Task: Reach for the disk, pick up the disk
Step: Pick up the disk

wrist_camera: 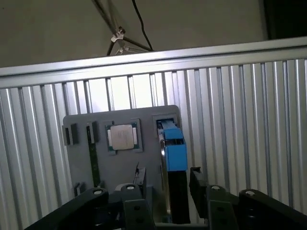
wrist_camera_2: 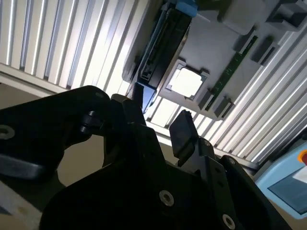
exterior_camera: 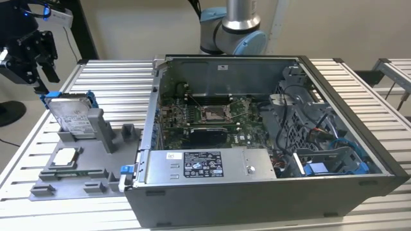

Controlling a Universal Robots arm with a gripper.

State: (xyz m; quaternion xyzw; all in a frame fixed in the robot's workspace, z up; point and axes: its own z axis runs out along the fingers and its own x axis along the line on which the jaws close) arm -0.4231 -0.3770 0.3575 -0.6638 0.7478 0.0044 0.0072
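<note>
The disk [exterior_camera: 70, 116] stands on edge, leaning, in a slot of the grey fixture [exterior_camera: 86, 173] at the exterior view's left. It is silver with a white label and a blue bracket. My black gripper [exterior_camera: 44, 79] hangs open just above and to the left of the disk's top corner, not touching it. In the first wrist view the disk [wrist_camera: 173, 148] shows edge-on, lined up between my open gripper's [wrist_camera: 168, 179] two fingers. In the second wrist view the disk [wrist_camera_2: 163, 45] lies beyond the gripper [wrist_camera_2: 160, 112].
A small square CPU chip [exterior_camera: 64, 156] sits in the fixture beside the disk, also in both wrist views [wrist_camera: 123, 136] [wrist_camera_2: 186, 81]. An open computer case [exterior_camera: 340, 139] with a long grey box [exterior_camera: 205, 166] stands at the exterior view's right. The table is slatted metal [exterior_camera: 115, 82].
</note>
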